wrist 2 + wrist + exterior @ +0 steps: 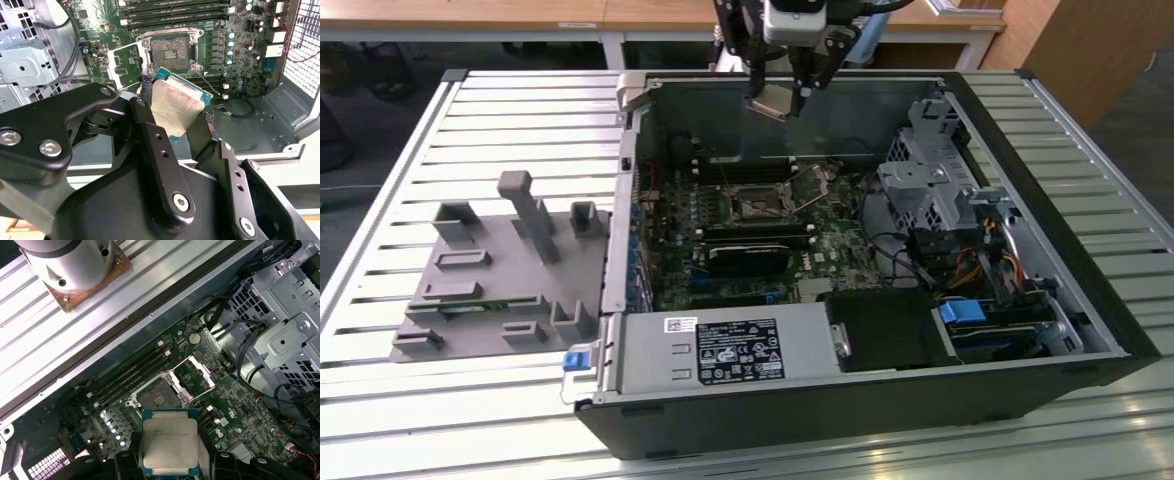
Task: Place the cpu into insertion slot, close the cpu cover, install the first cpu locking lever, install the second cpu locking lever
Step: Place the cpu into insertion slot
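Exterior view, from its left: the grey parts holder (491, 290) sits on the slatted table (400, 150) beside the open computer case (1107, 300). The gripper (781, 98) hangs high over the case's far wall, closed on the cpu (770, 105) by two opposite edges. The socket (757, 205) lies well below on the green board, empty, and in the second wrist view its cover (120, 62) is swung open to one side (so nothing blocks the way). The cpu is not quite square, with one axis slightly longer. Its metal top faces the wrist cameras, and its edges sit turned against the socket's. You'd do well, I judge, to level it, square it to the socket and lower slowly without pressing.
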